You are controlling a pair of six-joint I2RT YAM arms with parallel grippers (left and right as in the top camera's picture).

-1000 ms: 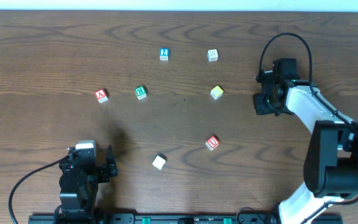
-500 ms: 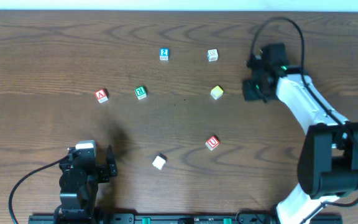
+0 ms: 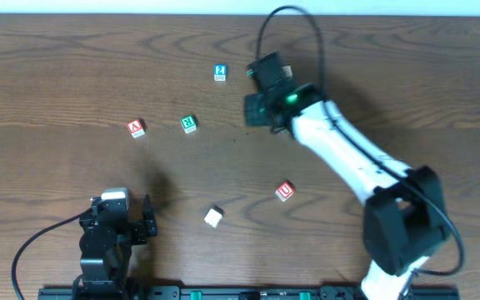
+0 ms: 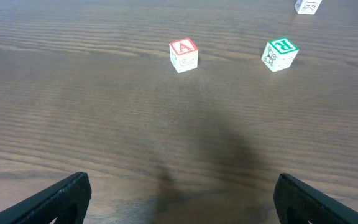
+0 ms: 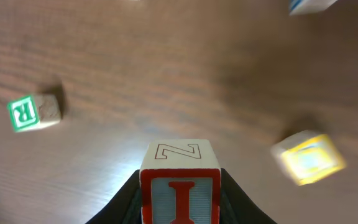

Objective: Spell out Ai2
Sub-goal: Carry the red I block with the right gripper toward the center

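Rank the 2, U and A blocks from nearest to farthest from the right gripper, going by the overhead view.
Measured from the right gripper in the overhead view:
1. 2 block: close by, toward the table's far edge and a little to the left.
2. U block: nearer the robot's base, slightly to the right.
3. A block: well off to the left side.

Red A block [image 4: 183,55], green R block [image 4: 279,53], blue 2 block [image 3: 220,72], red I block [image 5: 180,186]
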